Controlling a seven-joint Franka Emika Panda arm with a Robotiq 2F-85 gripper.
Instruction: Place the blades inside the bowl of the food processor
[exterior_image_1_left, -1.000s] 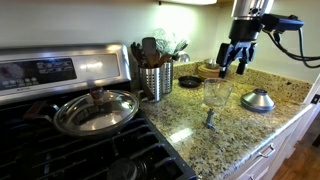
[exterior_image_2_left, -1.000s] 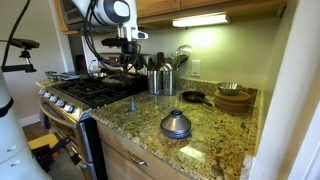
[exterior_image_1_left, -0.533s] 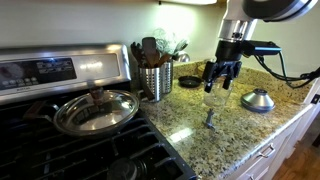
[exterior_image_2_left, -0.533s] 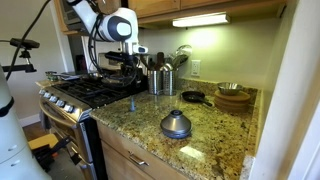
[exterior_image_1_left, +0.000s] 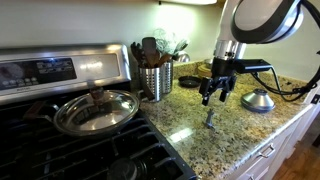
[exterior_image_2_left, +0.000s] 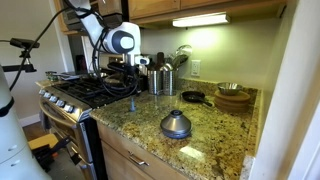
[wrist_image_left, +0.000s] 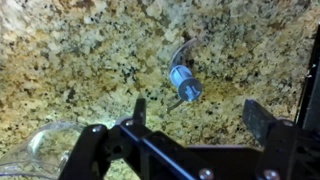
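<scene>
Gripper: The gripper (exterior_image_1_left: 214, 97) hung over the granite bench (exterior_image_1_left: 250, 125) with its jaws spread wide and nothing between them. In the wrist view the gripper (wrist_image_left: 198, 115) showed both fingers (wrist_image_left: 258, 120) clear of the stone and of every object.

Height: In both exterior views the fingertips sat just above the top of the stem, apart from it; the gripper (exterior_image_2_left: 131, 87) pointed straight down.

Dome: A silver dome-shaped object (exterior_image_2_left: 176, 124) sat closest to the front edge of the bench, about midway along it and well apart from the gripper.

Blades: The blades (exterior_image_1_left: 210, 120) stood upright on the bare stone, set back from the front edge and toward the edge that meets the stove. They were directly under the open jaws. In the wrist view the blades (wrist_image_left: 183, 85) lay between the two fingers and a little beyond them. They were outside the bowl.

Bowl: The bowl of the food processor (wrist_image_left: 38, 140) showed as a clear curved rim at the lower left of the wrist view, beside the blades and apart from them. In one exterior view the gripper covered most of it.

Canister: A ribbed steel utensil canister (exterior_image_1_left: 155, 82), full of utensils, stood at the back corner of the bench next to the stove.

Dishes: A small dark pan (exterior_image_2_left: 192, 97) and a brown dish (exterior_image_2_left: 233, 97) rested along the back edge, toward the far corner.

Stove: A lidded steel pan (exterior_image_1_left: 97, 110) sat on a burner beyond the bench's stove-side edge.
</scene>
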